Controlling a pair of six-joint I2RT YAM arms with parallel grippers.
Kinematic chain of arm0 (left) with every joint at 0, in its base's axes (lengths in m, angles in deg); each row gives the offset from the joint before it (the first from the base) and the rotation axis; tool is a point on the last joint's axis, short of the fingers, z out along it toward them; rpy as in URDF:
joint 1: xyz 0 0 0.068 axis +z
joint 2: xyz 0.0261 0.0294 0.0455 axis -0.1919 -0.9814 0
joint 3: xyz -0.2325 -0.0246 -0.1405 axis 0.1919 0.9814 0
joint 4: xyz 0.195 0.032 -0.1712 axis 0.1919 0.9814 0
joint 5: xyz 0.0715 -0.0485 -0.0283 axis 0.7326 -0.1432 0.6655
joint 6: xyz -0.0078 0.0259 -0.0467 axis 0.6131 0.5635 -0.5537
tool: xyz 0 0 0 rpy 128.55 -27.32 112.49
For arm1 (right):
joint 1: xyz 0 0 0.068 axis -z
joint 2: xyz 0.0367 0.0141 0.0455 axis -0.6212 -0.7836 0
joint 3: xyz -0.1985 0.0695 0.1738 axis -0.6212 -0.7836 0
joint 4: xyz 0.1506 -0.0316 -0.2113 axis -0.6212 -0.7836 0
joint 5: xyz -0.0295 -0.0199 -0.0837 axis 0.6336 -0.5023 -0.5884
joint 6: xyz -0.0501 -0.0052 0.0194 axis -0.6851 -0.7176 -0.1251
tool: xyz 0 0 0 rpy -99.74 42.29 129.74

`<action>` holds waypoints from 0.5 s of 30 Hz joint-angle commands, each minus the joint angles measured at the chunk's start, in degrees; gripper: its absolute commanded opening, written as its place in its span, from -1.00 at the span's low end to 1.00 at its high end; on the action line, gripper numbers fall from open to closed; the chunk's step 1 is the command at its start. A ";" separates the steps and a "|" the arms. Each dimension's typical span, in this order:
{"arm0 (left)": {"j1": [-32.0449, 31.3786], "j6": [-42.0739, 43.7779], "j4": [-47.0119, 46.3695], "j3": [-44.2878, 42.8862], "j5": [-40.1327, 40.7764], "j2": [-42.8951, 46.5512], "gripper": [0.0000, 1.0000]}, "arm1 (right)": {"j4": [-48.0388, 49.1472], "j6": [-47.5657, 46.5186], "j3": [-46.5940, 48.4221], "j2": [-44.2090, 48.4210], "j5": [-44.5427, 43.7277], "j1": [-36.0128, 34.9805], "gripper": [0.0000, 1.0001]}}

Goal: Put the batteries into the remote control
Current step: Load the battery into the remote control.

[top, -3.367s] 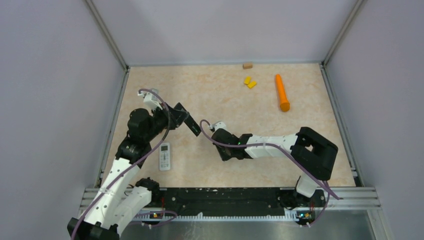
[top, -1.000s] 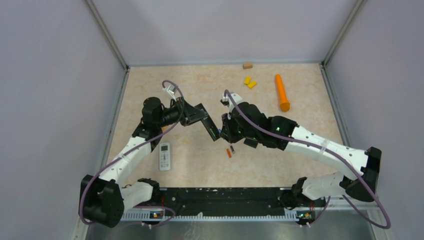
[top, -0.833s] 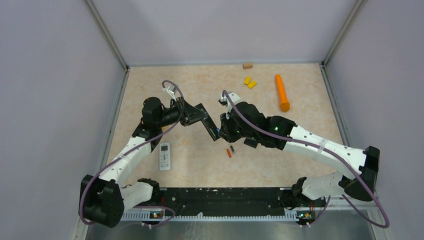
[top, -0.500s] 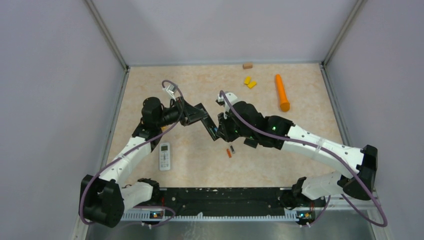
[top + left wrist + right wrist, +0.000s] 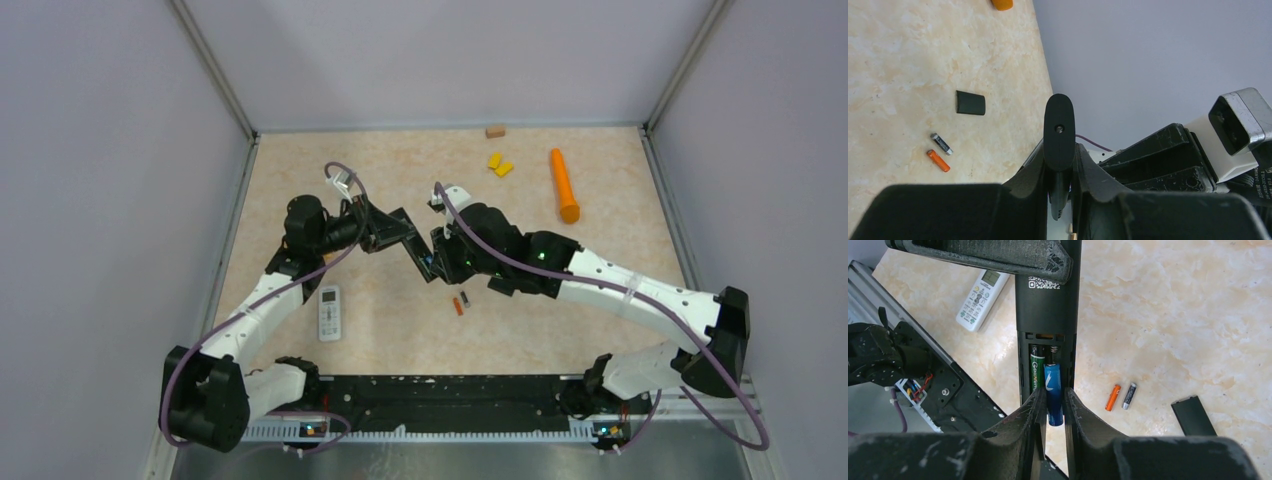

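My left gripper (image 5: pixel 395 232) is shut on a black remote (image 5: pixel 418 258) and holds it above the table; the left wrist view shows it edge-on (image 5: pixel 1059 115) between my fingers. Its battery compartment is open in the right wrist view (image 5: pixel 1047 305). A green battery (image 5: pixel 1036 371) sits in the left slot. My right gripper (image 5: pixel 1053 402) is opening around the blue battery (image 5: pixel 1052 390). The blue battery's far end lies in the right slot and its near end sticks out past the remote's end. An orange-red battery (image 5: pixel 1112 397) and a dark battery (image 5: pixel 1129 395) lie side by side on the table.
The black battery cover (image 5: pixel 1193 415) lies on the table near the loose batteries. A white remote (image 5: pixel 329 312) lies at the near left. A long orange cylinder (image 5: pixel 564 185), two yellow blocks (image 5: pixel 499 163) and a brown block (image 5: pixel 494 131) lie at the back.
My right gripper has risen from the table to the held remote since the oldest frame. Over the last second my right gripper has edged left onto the remote's end; the left arm has held still.
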 commanded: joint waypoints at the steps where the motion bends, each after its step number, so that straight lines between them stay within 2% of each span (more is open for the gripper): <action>1: 0.08 -3.24 -5.61 -0.44 -2.28 0.50 -1.00 | 1.26 0.80 2.31 -1.22 -2.13 0.25 -0.58; 8: 0.04 -3.80 -5.70 -0.28 -2.54 0.81 -1.00 | 3.22 1.93 1.98 -1.11 -3.26 0.32 -0.58; 15: 0.04 -4.86 -6.78 0.34 -2.56 0.76 -1.00 | 4.27 2.78 1.73 -0.47 -2.74 0.26 -0.38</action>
